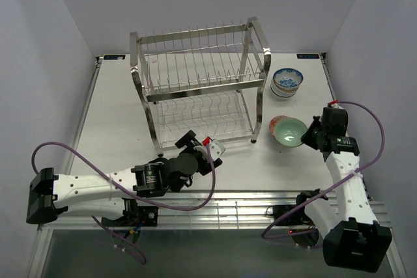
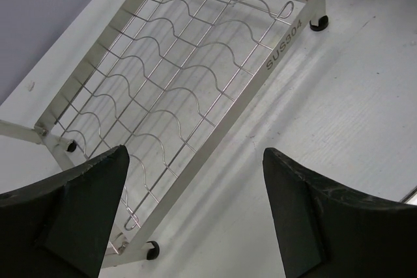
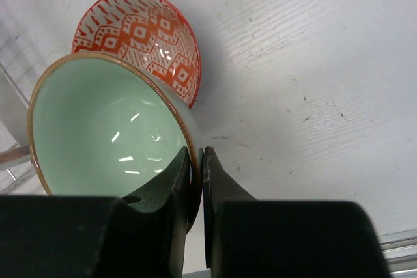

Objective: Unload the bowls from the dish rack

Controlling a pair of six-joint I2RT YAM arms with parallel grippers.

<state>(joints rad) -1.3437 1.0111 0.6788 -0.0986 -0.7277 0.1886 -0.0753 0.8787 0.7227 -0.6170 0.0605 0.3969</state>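
Observation:
The dish rack [image 1: 199, 83] stands at the table's middle, and both its tiers show only bare wire. My left gripper [image 1: 207, 150] hovers open at the front of the lower tier [image 2: 169, 76], with only the table between its fingers [image 2: 85, 206]. My right gripper [image 3: 197, 154] is shut on the rim of a mint-green bowl [image 3: 104, 128], tilted over a red-patterned bowl [image 3: 150, 37] on the table right of the rack. In the top view the mint bowl [image 1: 290, 131] hides most of the red one. A blue-and-white bowl [image 1: 287, 83] sits further back.
The rack's near right foot [image 2: 319, 24] and near left foot [image 2: 152, 249] rest on the white table [image 1: 117, 115]. Grey walls close in the left, the right and the back. A metal rail [image 1: 228, 209] runs along the near edge.

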